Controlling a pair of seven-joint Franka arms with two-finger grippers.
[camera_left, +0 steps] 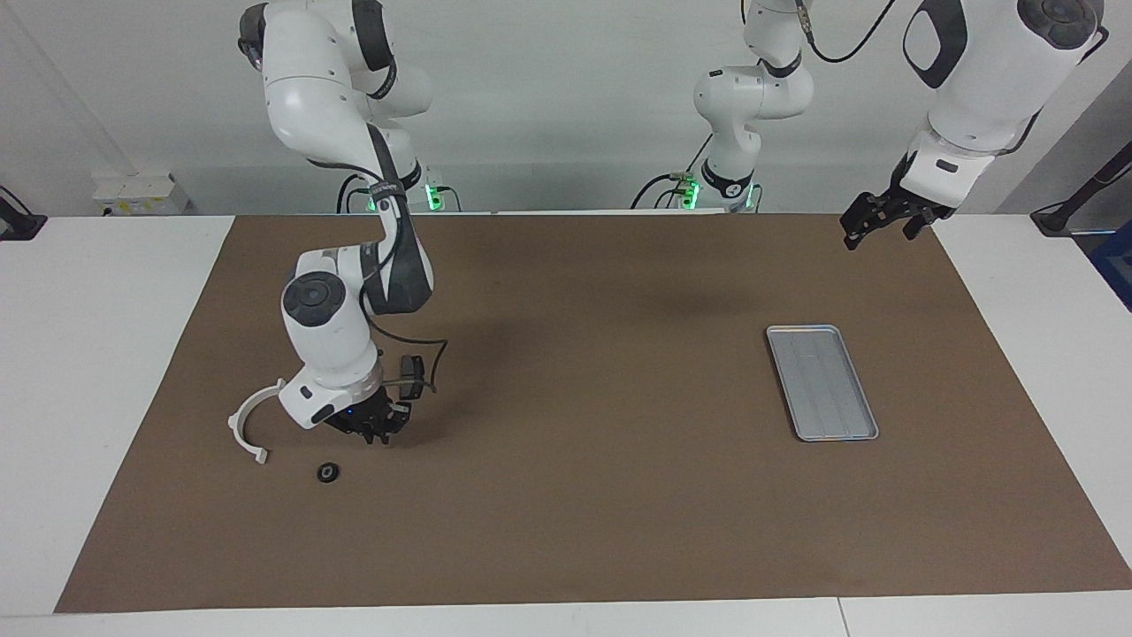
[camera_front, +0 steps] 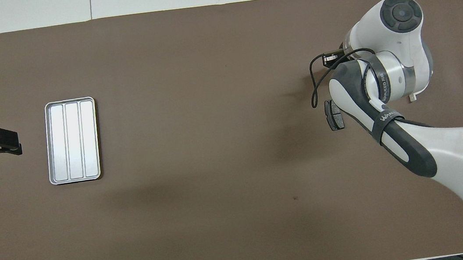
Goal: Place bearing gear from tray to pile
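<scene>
One bearing gear [camera_left: 328,472] beside white bracket [camera_left: 248,423], tray [camera_left: 821,382] bare.

From overhead, right arm hides part of my right claw [camera_left: 378,433], small black ring part [camera_left: 328,472] and most of white half-ring bracket [camera_left: 248,422]. Right claw's opening: can't tell. Left claw [camera_front: 3,141]: arm cut off by picture edge.
</scene>
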